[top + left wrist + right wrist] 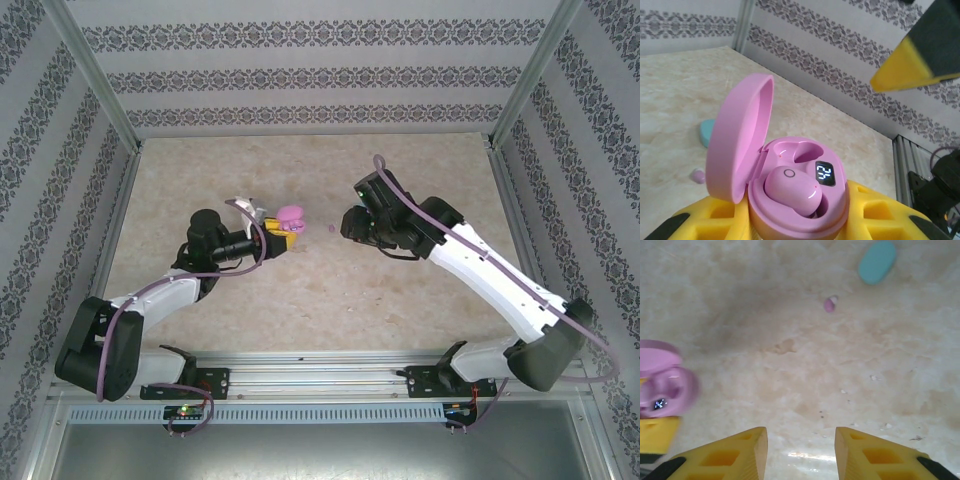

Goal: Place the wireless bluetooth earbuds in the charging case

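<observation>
My left gripper (283, 238) (800, 222) is shut on the open pink charging case (290, 216) (795, 190) (662, 387) and holds it above the table. One pink earbud (790, 192) sits in the case's near slot; the far slot (802, 150) is empty and the display is lit. A second pink earbud (330, 229) (699, 175) (830, 303) lies loose on the table. My right gripper (347, 222) (800, 450) hovers open just right of the case with nothing between its fingers. The light blue earbuds are out of view.
A shut teal case (707, 132) (877, 261) lies on the table beyond the loose earbud. One yellow finger of the right gripper (910, 65) hangs above the pink case. Patterned walls enclose the beige table (300, 300).
</observation>
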